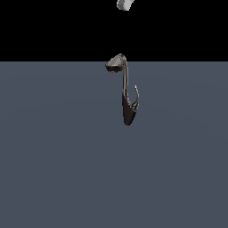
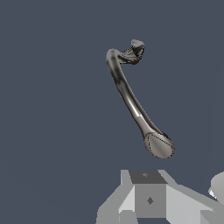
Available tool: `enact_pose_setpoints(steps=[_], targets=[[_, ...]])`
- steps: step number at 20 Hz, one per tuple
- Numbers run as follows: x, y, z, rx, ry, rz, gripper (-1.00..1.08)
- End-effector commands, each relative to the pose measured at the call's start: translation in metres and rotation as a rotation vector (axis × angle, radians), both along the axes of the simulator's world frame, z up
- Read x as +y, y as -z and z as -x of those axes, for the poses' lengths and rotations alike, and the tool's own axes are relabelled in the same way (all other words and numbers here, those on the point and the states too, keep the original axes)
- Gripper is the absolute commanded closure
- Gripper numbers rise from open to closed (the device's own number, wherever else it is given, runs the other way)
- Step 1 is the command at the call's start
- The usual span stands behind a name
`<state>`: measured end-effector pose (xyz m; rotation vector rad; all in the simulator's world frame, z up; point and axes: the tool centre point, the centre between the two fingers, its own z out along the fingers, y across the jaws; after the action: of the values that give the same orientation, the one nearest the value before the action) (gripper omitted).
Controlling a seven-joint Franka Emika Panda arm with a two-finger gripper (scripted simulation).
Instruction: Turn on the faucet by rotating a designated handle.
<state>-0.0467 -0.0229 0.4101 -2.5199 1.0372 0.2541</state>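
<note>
The faucet point(image 1: 126, 91) stands on the flat blue-grey floor point(image 1: 53, 156), in the middle of the exterior view. Its thin curved handle point(image 1: 136, 99) sticks out near the dark base. The gripper point(image 2: 148, 201) hangs well above, touching nothing; how wide it is open cannot be told.

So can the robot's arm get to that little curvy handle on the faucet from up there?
Probably yes. The handle sticks out from the faucet on the exterior view's right, with nothing around it on the floor. The gripper sits well above, barely in view, so it has a way to come down.
</note>
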Motion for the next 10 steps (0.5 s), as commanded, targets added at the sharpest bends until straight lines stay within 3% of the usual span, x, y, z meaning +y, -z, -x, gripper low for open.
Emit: enact_pose_setpoints(steps=[1, 10], targets=[[-0.004, 0.015, -0.018, 0.030, 0.076, -0.036, 1.08], [-0.026, 0.076, -0.077, 0.146, 0.350, -0.160, 1.08]])
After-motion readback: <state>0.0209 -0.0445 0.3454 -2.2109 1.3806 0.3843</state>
